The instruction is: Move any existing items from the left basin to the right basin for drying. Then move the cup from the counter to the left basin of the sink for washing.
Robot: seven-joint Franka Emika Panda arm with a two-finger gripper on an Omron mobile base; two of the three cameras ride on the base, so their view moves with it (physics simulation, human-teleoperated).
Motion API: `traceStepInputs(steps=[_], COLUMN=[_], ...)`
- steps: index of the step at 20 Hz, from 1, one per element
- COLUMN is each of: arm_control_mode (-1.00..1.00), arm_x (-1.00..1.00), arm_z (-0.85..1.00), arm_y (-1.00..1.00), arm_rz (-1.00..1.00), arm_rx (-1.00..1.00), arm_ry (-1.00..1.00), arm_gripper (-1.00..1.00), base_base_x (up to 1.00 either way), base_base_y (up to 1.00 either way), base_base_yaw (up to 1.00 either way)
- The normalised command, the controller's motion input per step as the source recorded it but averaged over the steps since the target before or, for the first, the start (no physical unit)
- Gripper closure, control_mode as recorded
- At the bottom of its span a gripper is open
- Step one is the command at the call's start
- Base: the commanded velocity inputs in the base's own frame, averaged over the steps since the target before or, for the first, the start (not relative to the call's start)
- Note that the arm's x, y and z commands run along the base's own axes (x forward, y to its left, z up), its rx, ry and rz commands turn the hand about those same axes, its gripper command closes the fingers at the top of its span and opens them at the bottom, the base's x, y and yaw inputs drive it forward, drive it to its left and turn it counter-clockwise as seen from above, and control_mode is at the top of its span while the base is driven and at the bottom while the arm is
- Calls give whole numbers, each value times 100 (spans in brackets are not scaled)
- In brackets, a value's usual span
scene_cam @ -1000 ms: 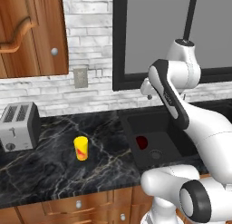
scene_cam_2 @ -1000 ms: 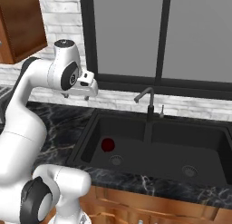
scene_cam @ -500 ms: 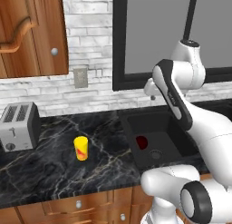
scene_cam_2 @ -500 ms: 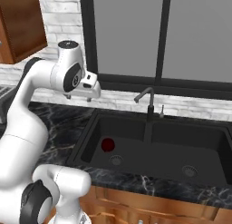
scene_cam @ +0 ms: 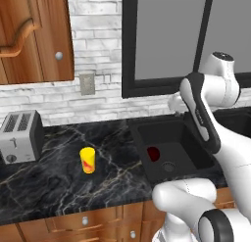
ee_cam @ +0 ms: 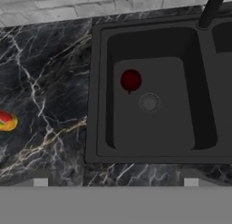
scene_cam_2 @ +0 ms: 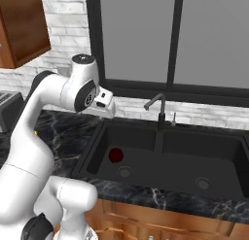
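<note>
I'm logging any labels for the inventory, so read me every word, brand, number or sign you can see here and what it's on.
None: no readable text.
The yellow cup has a red mark, not lettering.
The toaster, wall outlet and sink carry no writing.

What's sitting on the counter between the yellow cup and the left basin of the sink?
Nothing: in the left base view, bare marble counter runs from the cup to the left basin.

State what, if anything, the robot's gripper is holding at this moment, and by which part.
Nothing is held. The gripper hangs open above the matte black left basin, well clear of the small dark red object on the basin floor.
</note>
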Motion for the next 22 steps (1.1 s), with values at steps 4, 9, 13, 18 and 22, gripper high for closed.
traceStepInputs(steps=[4,9,13,18,22], arm_control_mode=[-100,-100,-100,-100,-100], arm_x=[-16,-5,0,3,12], arm_z=[-38,-39,-33,-31,-38], arm_y=[-1,0,0,0,0], arm_rz=[-1,0,0,0,0], arm_rx=[-1,-1,-1,-3,-6], arm_ry=[0,0,0,0,0], arm_gripper=[-100,-100,-100,-100,-100], base_base_x=[0,0,0,0,0], base_base_y=[0,0,0,0,0], base_base_yaw=[0,0,0,0,0])
